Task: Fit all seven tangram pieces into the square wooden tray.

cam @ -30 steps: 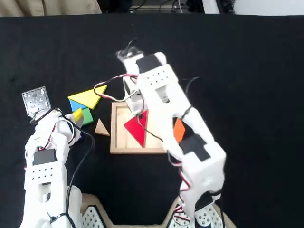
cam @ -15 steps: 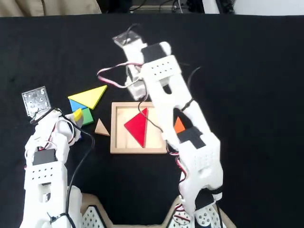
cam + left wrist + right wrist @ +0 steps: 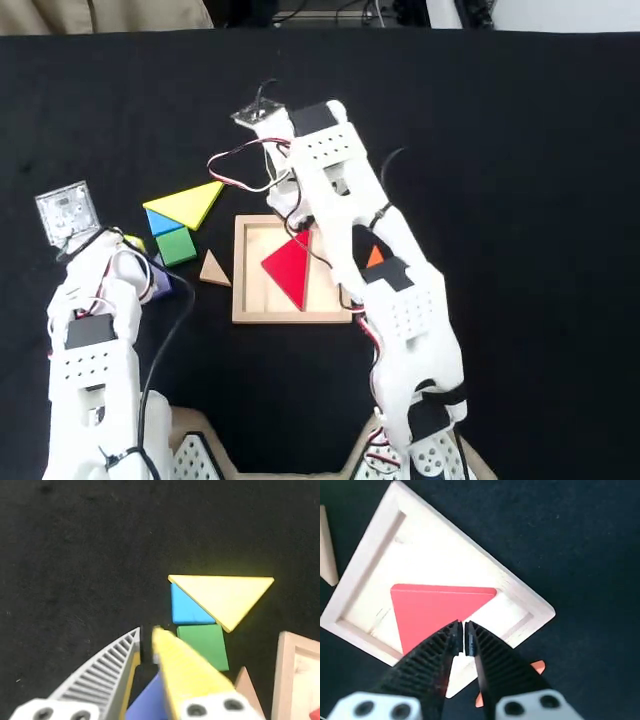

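Note:
The square wooden tray (image 3: 245, 300) holds a red triangle (image 3: 290, 268), which lies flat and slanted inside. My right gripper (image 3: 461, 632) hangs shut and empty just above that red triangle (image 3: 430, 607). An orange piece (image 3: 376, 257) lies right of the tray, partly under the right arm. Left of the tray lie a yellow triangle (image 3: 187, 203), a blue triangle (image 3: 160, 220), a green square (image 3: 177, 245) and a small tan triangle (image 3: 212, 269). My left gripper (image 3: 146, 635) is shut beside the green square (image 3: 204, 642), over a violet-blue piece (image 3: 150, 700).
The table is covered in black cloth (image 3: 520, 200), with wide free room right of and behind the tray. The right arm's cables (image 3: 235, 165) loop over the cloth near the yellow triangle. The arm bases (image 3: 200, 455) stand at the front edge.
The right arm has shifted over the tray, leaving the red triangle lying in it. The left gripper has slid left off the green square, uncovering it.

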Controlling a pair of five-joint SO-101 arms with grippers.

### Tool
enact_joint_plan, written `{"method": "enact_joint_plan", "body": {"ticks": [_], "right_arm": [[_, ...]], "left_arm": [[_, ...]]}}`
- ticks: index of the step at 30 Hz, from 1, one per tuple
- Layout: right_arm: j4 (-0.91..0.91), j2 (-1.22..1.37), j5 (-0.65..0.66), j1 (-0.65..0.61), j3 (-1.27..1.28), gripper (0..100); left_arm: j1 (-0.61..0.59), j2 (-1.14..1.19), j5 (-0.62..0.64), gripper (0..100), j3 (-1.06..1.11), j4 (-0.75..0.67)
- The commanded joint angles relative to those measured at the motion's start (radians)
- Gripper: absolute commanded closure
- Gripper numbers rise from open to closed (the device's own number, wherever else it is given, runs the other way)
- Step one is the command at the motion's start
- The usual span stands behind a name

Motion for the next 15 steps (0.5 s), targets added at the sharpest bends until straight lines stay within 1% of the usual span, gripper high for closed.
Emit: {"method": "enact_joint_plan", "body": {"ticks": [1, 3, 7, 12, 15], "right_arm": [[0.003, -0.016, 0.107, -0.02, -0.008, 98.8], [-0.038, -0.016, 0.147, -0.021, 0.041, 98.8], [-0.146, -0.022, 0.157, -0.026, 0.137, 98.8], [-0.153, -0.084, 0.155, -0.077, 0.153, 98.8], [-0.155, -0.127, 0.152, -0.086, 0.153, 98.8]], "left_arm": [[-0.021, -0.009, 0.0, 97, -0.005, -0.028], [-0.027, -0.008, 0.0, 97, -0.005, -0.034], [-0.024, -0.015, 0.0, 97, 0.013, -0.041], [-0.022, -0.015, 0.0, 97, 0.015, -0.041], [-0.021, -0.015, 0.0, 97, 0.015, -0.041]]}}
